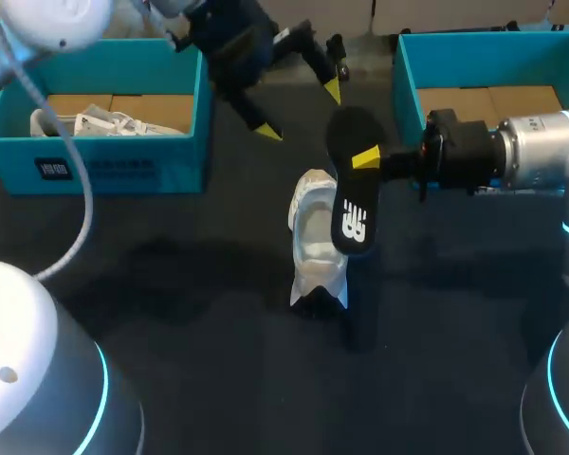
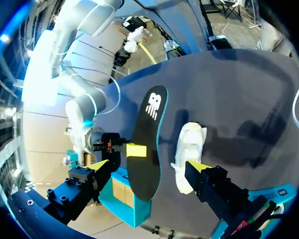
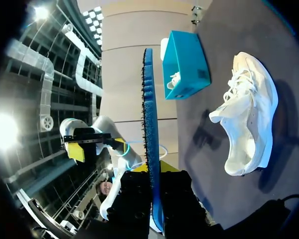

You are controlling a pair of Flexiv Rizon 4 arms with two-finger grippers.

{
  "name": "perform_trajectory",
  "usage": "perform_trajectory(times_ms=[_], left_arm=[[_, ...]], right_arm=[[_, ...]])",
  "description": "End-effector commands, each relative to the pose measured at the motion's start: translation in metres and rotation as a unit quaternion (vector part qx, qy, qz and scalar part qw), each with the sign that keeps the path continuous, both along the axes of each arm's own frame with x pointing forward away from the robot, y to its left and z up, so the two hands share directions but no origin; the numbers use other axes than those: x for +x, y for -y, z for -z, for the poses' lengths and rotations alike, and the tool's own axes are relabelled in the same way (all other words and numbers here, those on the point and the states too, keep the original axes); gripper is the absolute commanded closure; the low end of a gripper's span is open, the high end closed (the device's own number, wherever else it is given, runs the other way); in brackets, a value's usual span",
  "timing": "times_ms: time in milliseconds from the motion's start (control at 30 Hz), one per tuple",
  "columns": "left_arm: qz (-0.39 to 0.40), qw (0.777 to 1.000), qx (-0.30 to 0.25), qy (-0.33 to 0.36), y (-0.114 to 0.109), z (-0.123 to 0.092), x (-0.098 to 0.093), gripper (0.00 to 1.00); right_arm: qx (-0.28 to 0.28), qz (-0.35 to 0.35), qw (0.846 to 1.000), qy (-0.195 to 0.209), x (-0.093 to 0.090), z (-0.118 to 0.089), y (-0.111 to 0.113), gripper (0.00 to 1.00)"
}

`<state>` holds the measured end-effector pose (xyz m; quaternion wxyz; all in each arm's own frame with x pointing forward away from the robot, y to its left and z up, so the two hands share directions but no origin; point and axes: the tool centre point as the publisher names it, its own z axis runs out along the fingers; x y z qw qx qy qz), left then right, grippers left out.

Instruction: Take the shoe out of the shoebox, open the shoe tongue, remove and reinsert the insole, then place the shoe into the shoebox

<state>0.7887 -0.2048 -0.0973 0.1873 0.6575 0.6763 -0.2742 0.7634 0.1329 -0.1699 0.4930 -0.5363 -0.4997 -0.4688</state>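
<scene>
White shoe [image 1: 315, 248] lies mid-worktop [image 1: 171, 322], its long axis running from the near edge toward the far one, laced toe end pointing away from the robot. The right tool [image 1: 365, 159] clamps the black insole [image 1: 353, 204] at mid-length, well above the shoe, to its right and roughly parallel to it. The left tool [image 1: 299, 112] hangs spread wide, holding nothing, between the left shoebox [image 1: 123, 166] and the right shoebox [image 1: 408, 76].
</scene>
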Motion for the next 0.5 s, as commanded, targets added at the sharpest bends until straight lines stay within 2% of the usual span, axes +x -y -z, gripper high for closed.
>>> perform_trajectory(times_ms=[33, 500], left_arm=[[-0.024, 0.989, -0.145, -0.001, -0.006, 0.014, -0.001, 0.00], [-0.054, 0.957, -0.285, -0.001, -0.008, 0.033, 0.002, 0.00]], right_arm=[[-0.002, 0.007, 1.000, -0.002, -0.008, -0.003, 0.003, 1.00], [-0.006, 0.012, 1.000, -0.004, -0.016, -0.016, 0.007, 1.00]])
